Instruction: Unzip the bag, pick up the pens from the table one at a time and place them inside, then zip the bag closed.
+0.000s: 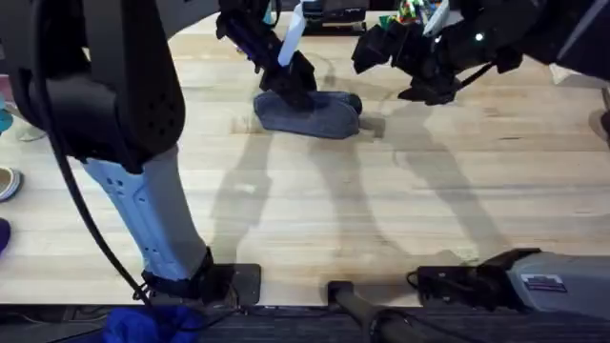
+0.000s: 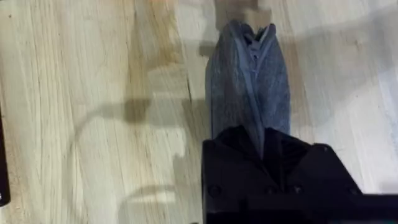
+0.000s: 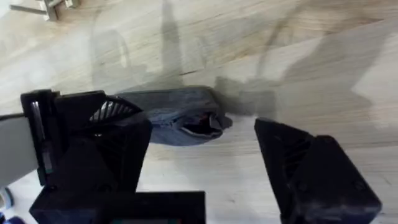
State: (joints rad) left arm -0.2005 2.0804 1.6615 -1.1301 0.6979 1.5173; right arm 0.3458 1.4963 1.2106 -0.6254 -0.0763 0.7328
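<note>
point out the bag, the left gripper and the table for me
bag (image 1: 324, 116) overhead view, middle of the blue-grey fabric
left gripper (image 1: 291, 88) overhead view, at the fingertips over the bag's left end
table (image 1: 381, 210) overhead view, bare pale planks

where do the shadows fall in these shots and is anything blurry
Overhead: long arm shadows streak the table below the bag, and the near left arm looms large and blurred. Left wrist: soft shadows lie on the wood beside the bag.

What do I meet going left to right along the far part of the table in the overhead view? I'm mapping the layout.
Left claw → bag → right claw. The left claw overlaps the bag's left end.
</note>
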